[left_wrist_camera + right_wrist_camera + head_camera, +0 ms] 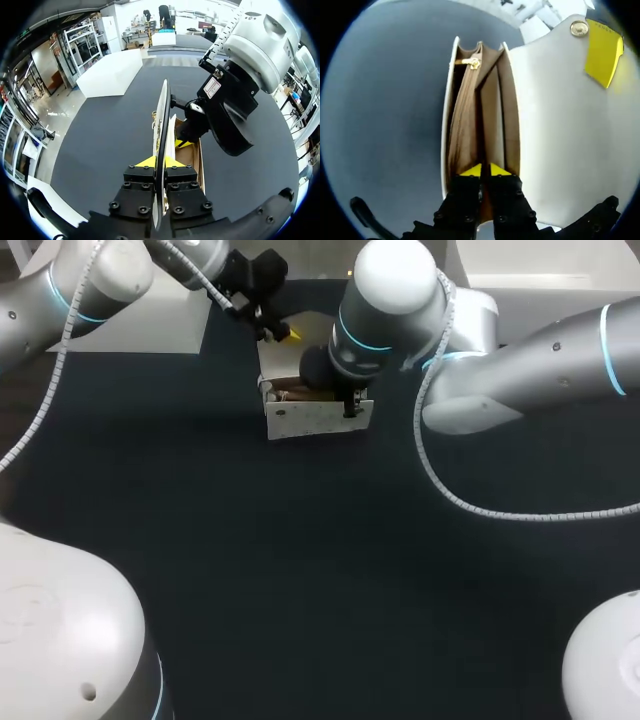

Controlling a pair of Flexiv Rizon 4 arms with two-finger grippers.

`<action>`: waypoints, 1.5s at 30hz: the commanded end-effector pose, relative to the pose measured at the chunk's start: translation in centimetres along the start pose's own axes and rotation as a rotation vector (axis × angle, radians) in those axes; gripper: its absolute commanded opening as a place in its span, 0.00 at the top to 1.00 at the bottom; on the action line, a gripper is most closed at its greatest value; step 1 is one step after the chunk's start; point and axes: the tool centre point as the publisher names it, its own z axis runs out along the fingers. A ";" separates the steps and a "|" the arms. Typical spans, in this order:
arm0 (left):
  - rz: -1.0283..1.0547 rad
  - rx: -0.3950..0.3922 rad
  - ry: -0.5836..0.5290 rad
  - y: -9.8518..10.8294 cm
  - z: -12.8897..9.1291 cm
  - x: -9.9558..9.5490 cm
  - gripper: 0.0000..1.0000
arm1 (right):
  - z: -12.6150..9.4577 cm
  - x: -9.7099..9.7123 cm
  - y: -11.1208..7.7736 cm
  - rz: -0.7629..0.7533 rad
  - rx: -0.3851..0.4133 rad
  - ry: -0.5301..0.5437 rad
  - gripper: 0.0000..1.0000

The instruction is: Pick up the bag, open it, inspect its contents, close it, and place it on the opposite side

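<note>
Dark matte covering runs across your whole table point(300, 570), and the two arms meet over its far middle. Your right arm point(540, 360) comes in from the right side, and its bulky wrist hangs directly above the bag point(315, 418). Your left arm point(90, 285) enters from the far left corner and ends just behind the bag.

You can see the bag standing upright on the cloth at the far middle of the table. It is white with a brown lining, and its mouth is open upward. The flap point(161, 120) is lifted off the front and stands on edge above the back wall.

Your left gripper point(159, 161) is clamped on that flap. The thin white panel runs between the two yellow tips, and both touch it from either side. From the right wrist, one of those yellow fingertips point(602, 50) shows against the flap's inner face, close to its far corner.

Your right gripper point(481, 170) reaches down into the open mouth. Its tips are pinched almost together on the brown divider point(481, 115) that splits the interior into pockets. The bag's side walls stand apart from the fingers on both sides.

A round gold snap point(579, 28) sits on the flap just beside the left fingertip. A small gold zipper pull point(474, 63) lies at the far end of the pocket nearest the front wall.
</note>
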 end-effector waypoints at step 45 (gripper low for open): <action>0.041 0.019 0.045 0.2 0.3 -0.3 1.00 | 0.8 0.4 -0.1 0.003 0.009 0.031 0.00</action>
